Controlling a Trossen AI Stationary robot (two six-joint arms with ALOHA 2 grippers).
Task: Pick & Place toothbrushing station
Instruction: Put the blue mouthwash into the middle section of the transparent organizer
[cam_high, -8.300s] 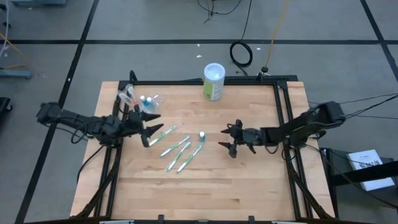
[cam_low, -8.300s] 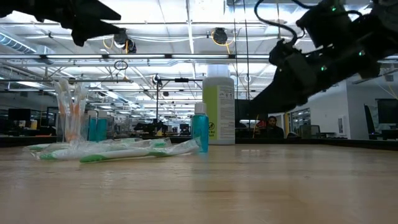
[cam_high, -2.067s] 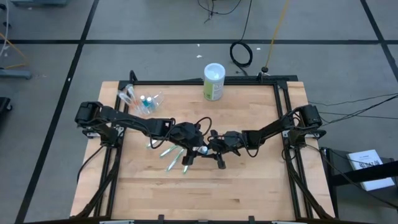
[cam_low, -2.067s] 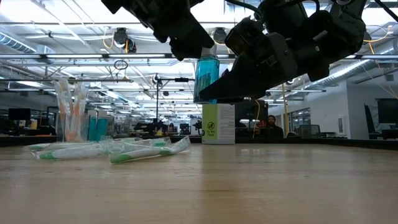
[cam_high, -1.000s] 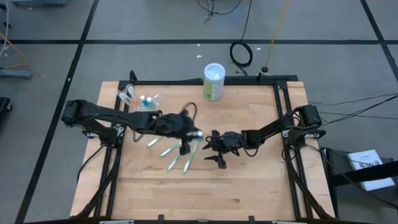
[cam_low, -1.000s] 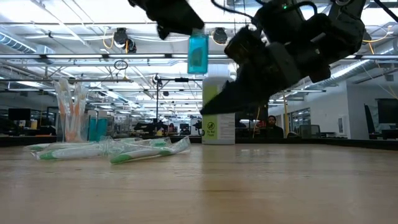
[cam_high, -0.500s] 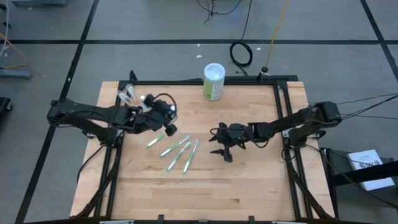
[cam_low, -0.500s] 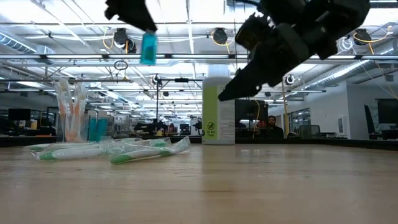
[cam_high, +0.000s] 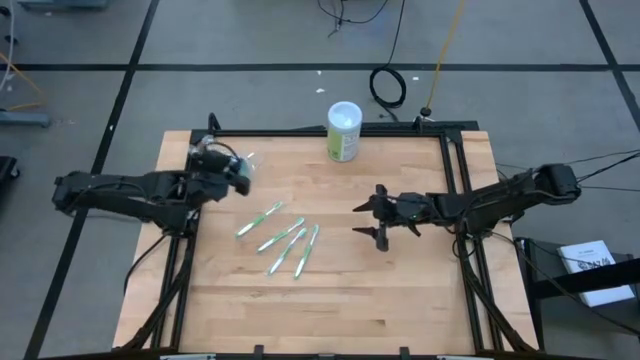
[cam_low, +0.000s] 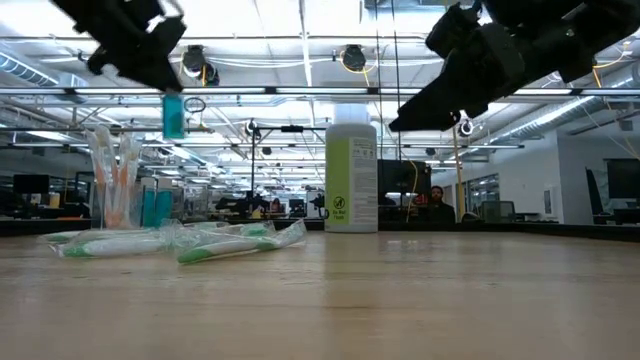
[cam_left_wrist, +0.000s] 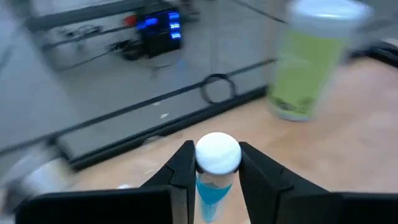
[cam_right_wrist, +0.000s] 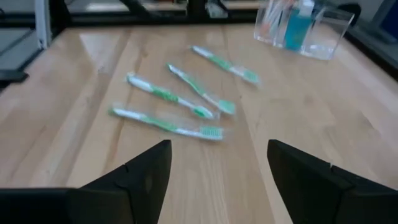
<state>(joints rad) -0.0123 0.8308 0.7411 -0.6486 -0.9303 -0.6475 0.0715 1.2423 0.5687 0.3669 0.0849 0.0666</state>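
My left gripper (cam_high: 240, 177) is shut on a small teal tube with a white cap (cam_low: 173, 115), high above the table's far left part. It is beside the clear plastic cup (cam_low: 118, 195), which holds pinkish toothbrushes and teal tubes and stands on its base. The cup also shows in the right wrist view (cam_right_wrist: 303, 28). Several green-and-white toothbrushes (cam_high: 283, 236) lie flat on the wood in the middle. My right gripper (cam_high: 379, 221) is open and empty, above the table to the right of the toothbrushes. My left gripper pinches the teal tube between its two fingers, on the sides of the white cap (cam_left_wrist: 217, 153). The fingers come from above. The tube hangs upright below them, lifted clear of the table (cam_low: 173, 118).
A bigger green-and-white canister (cam_high: 343, 131) stands at the table's far edge, right of the cup. A black frame (cam_high: 448, 170) runs along the table's sides. Bare wood (cam_high: 330, 300) lies toward the near edge.
My left gripper has carried the teal tube from above the toothbrushes toward the table's far left, to the clear cup, the tube staying upright and clear of the table. My right gripper has drawn back toward the table's right edge, still open.
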